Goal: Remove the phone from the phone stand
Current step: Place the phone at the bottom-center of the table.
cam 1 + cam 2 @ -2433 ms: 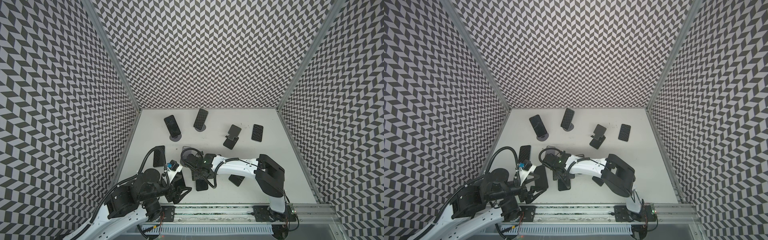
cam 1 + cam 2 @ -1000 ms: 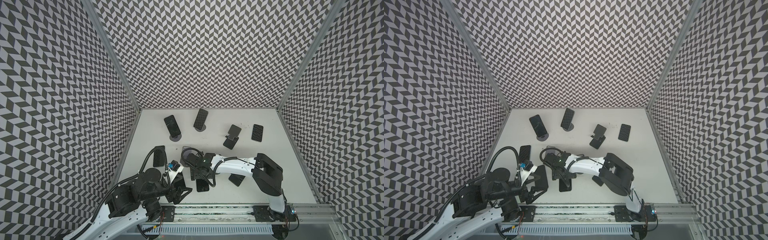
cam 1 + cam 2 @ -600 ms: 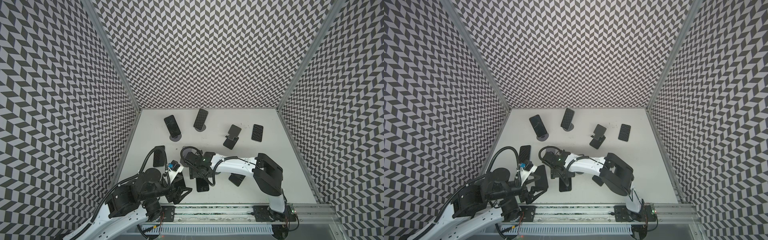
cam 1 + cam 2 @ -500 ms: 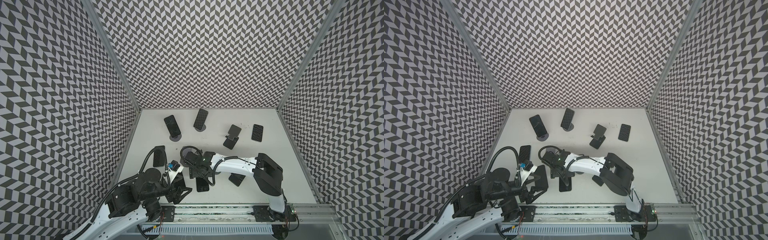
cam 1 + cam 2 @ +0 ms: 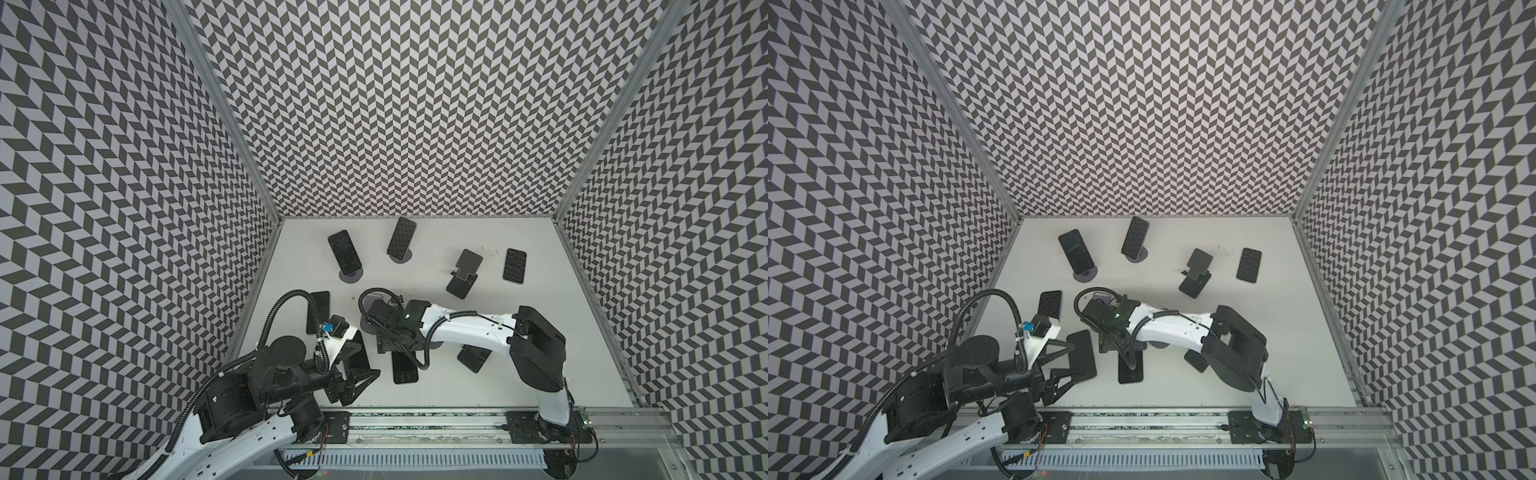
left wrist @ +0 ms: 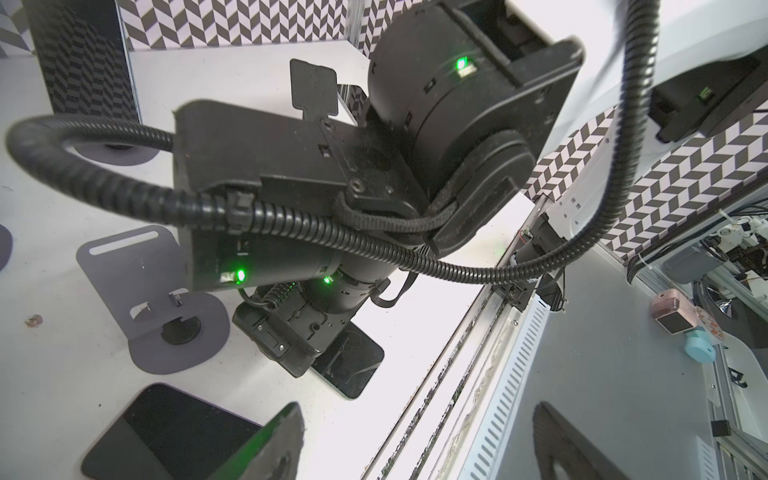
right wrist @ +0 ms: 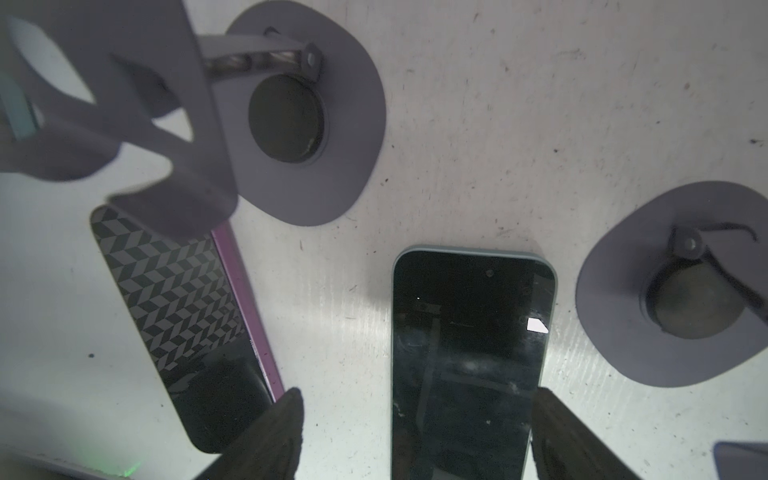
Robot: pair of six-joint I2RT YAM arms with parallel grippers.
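Well, right end effector (image 7: 417, 390) hangs wide, phone (image 7: 469, 353) flat between its fingers (image 7: 266, 436). Centre it before squeezing.

You see three walls (image 5: 395, 104) in black-and-white chevron pattern, joined by grey metal corner posts (image 5: 222, 104). The white floor (image 5: 465, 386) between them is evenly lit and faintly scuffed; a metal rail (image 5: 436, 419) runs along its near edge.
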